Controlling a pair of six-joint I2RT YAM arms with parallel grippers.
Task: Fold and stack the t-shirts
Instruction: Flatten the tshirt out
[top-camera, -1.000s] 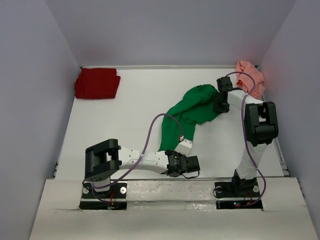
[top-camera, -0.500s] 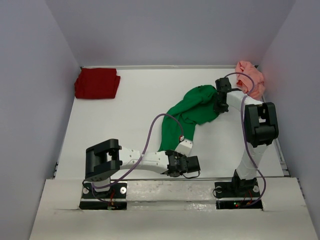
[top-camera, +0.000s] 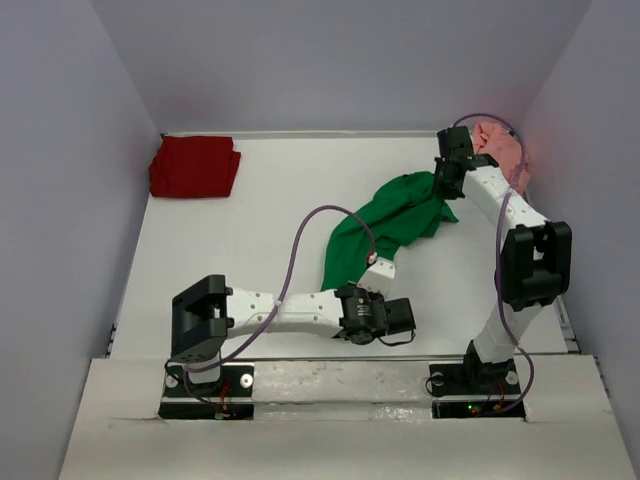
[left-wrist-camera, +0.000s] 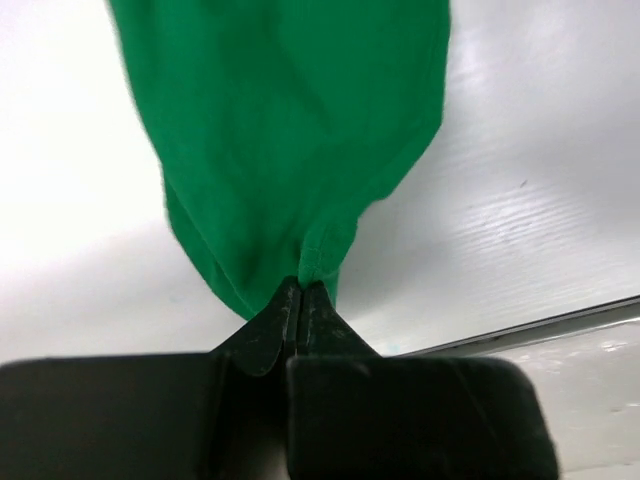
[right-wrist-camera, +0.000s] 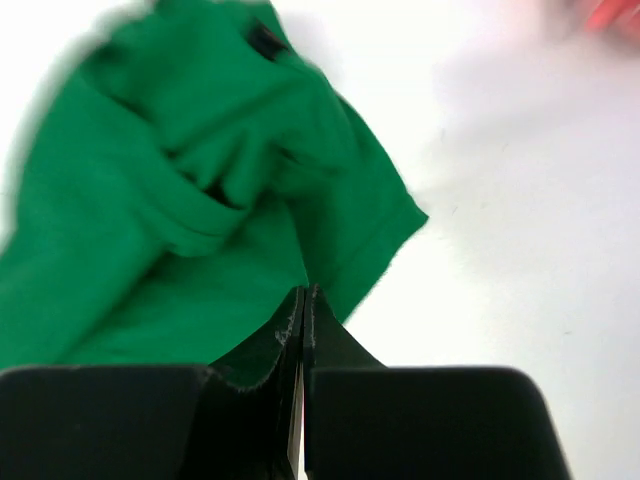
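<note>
The bright green t-shirt (top-camera: 385, 225) hangs stretched between both grippers near the table's middle right. My left gripper (top-camera: 378, 268) is shut on its near end; in the left wrist view the closed tips (left-wrist-camera: 301, 285) pinch a fold of the green cloth (left-wrist-camera: 290, 120). My right gripper (top-camera: 443, 190) is shut on the shirt's far end; in the right wrist view its tips (right-wrist-camera: 303, 292) meet at the green cloth (right-wrist-camera: 180, 200). The dark red t-shirt (top-camera: 195, 165) lies folded in the far left corner. The salmon pink t-shirt (top-camera: 503, 150) lies crumpled in the far right corner, partly behind the right arm.
White table (top-camera: 240, 250) enclosed by grey walls on the left, far and right sides. A raised white ledge (top-camera: 330, 375) runs along the near edge by the arm bases. The left arm's purple cable (top-camera: 300, 250) loops above the table.
My right gripper moved toward the far wall and my left wrist swung right, both carrying the green t-shirt, which shifted right and far and is now more stretched.
</note>
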